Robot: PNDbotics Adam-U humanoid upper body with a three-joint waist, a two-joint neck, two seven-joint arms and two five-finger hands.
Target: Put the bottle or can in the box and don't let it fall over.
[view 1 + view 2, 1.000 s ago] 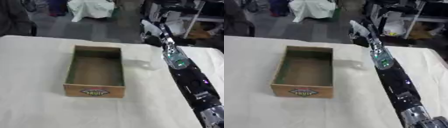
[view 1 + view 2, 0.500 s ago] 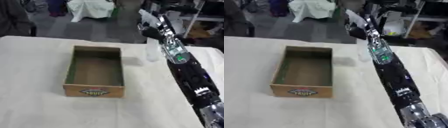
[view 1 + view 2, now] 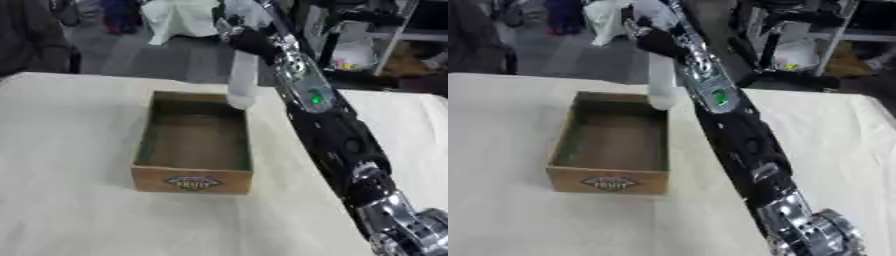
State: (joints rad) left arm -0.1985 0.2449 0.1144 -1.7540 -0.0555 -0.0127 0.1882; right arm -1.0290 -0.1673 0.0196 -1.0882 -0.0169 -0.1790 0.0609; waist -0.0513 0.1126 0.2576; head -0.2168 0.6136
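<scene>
Below the glossy black right hand [image 3: 249,37], a pale smooth bottle [image 3: 241,80], matt cardboard box [image 3: 194,145], cream cloth table [image 3: 70,125].

Surroundings: cloth-covered table, cluttered floor and shelving beyond.
Cream cloth table cover [image 3: 79,210] spans near to far, wrinkled. Far left: a person in dark clothing [image 3: 31,40] at the table's far edge. Far centre: white draped cloth bundle [image 3: 179,20] on the grey floor [image 3: 149,57]. Far right: metal shelving rack [image 3: 398,30] holding a white rounded object [image 3: 354,52].
</scene>
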